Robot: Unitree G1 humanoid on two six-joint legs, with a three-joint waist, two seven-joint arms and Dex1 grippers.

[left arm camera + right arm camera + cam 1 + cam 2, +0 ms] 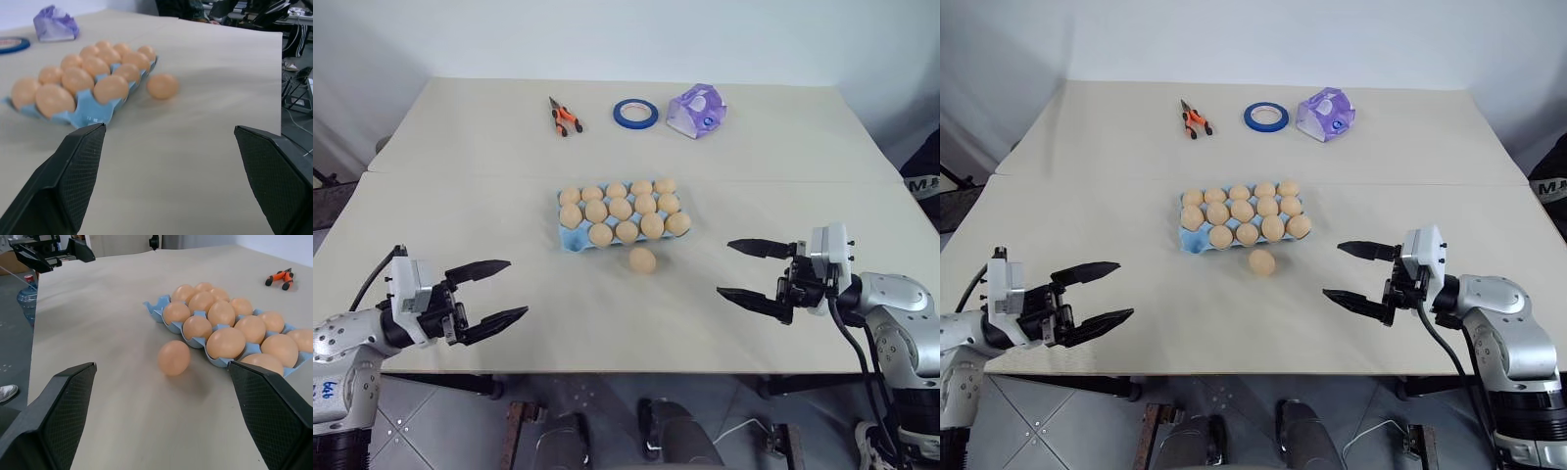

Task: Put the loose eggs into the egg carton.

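A light blue egg carton (pixel 574 241) lies mid-table, with pale orange eggs in all but its front left cup. One loose egg (pixel 642 259) rests on the table just in front of the carton, touching nothing; the wrist views also catch this loose egg (pixel 162 86) beside the carton's front edge. My left gripper (pixel 517 288) hovers open and empty near the table's front left, well away from the egg. At the front right, my right gripper (pixel 724 267) is open and empty too, its fingers pointing toward the egg from a short distance.
At the back of the table lie orange-handled pliers (pixel 565 117), a blue tape roll (pixel 635 114) and a purple tissue pack (pixel 696 111). The table's front edge runs just below both grippers.
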